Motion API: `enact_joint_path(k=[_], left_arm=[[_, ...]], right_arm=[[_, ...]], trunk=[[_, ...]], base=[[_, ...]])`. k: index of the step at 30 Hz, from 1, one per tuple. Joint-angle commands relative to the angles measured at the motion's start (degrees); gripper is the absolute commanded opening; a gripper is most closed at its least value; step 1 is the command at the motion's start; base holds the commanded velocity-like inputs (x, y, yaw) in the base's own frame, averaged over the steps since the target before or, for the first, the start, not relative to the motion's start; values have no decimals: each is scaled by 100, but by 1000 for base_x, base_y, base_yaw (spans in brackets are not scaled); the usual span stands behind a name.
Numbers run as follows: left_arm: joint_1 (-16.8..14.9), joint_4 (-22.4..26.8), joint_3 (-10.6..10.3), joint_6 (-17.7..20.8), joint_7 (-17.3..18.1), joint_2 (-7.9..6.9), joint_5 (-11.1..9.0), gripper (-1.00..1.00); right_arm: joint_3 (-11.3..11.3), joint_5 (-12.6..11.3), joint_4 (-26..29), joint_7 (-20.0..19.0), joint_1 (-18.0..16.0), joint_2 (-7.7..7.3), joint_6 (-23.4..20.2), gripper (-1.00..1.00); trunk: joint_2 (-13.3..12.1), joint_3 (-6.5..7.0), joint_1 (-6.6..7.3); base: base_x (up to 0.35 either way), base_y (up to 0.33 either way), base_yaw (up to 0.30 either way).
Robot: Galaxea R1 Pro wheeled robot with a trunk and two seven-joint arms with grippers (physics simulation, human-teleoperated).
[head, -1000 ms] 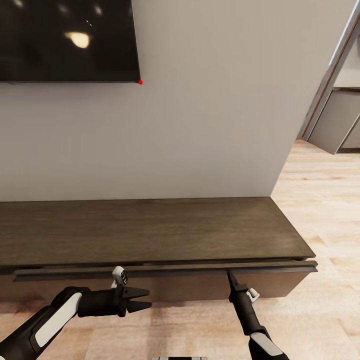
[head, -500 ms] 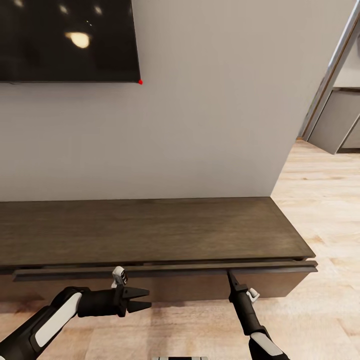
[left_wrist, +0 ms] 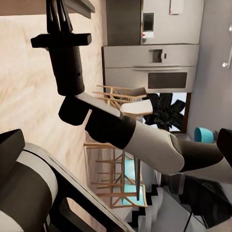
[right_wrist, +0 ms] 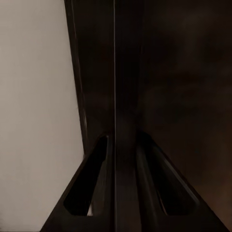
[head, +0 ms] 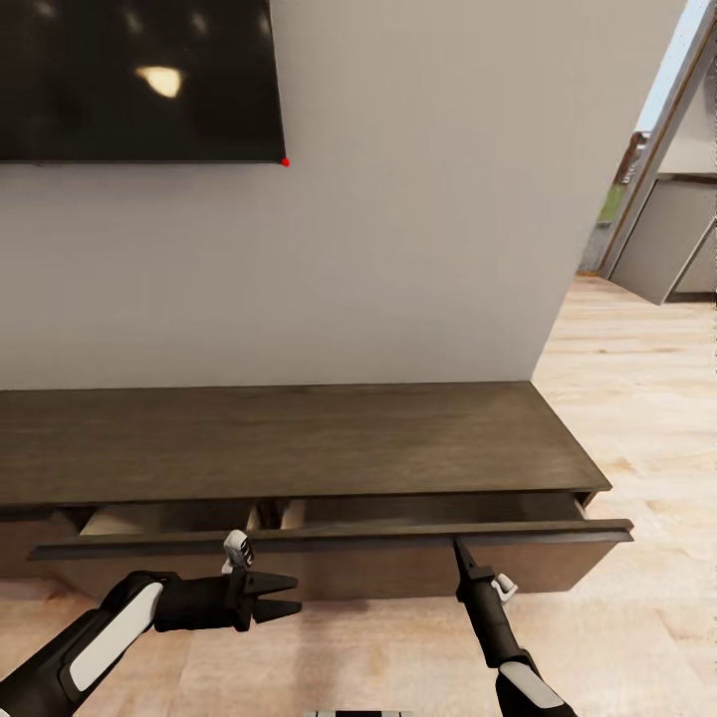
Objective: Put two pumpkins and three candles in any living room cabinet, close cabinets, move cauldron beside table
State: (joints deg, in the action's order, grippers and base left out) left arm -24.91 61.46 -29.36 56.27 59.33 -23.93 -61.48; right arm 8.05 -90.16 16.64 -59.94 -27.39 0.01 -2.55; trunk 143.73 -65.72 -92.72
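The cabinet (head: 299, 438) runs along the wall under the TV (head: 129, 80), its wide drawer (head: 329, 543) pulled partly out (pale insides showing). The right gripper (head: 460, 551) has its jaws closed on the drawer's top edge. The left gripper (head: 289, 596) hovers just before the drawer front, jaws slightly apart and empty.

TV (head: 134, 80) on grey wall (head: 418, 219) | wood floor (head: 647, 398) | kitchen units (head: 687, 239)
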Motion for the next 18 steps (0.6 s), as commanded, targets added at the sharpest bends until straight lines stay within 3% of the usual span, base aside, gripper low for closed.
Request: enact_joint_path(k=[1,18], left_arm=[[-6,-2,-16,24,9,-4,-24,100],[-6,-2,-12,24,9,-5,-28,100]], right_arm=[[57,-63,6,-71,-4,-1,-52,-100],[57,-63,6,-71,-3,-1,-52,-100]], trunk=[[3,-4,4],[3,-4,4]], base=[[-207,0,0],[-194,0,0]])
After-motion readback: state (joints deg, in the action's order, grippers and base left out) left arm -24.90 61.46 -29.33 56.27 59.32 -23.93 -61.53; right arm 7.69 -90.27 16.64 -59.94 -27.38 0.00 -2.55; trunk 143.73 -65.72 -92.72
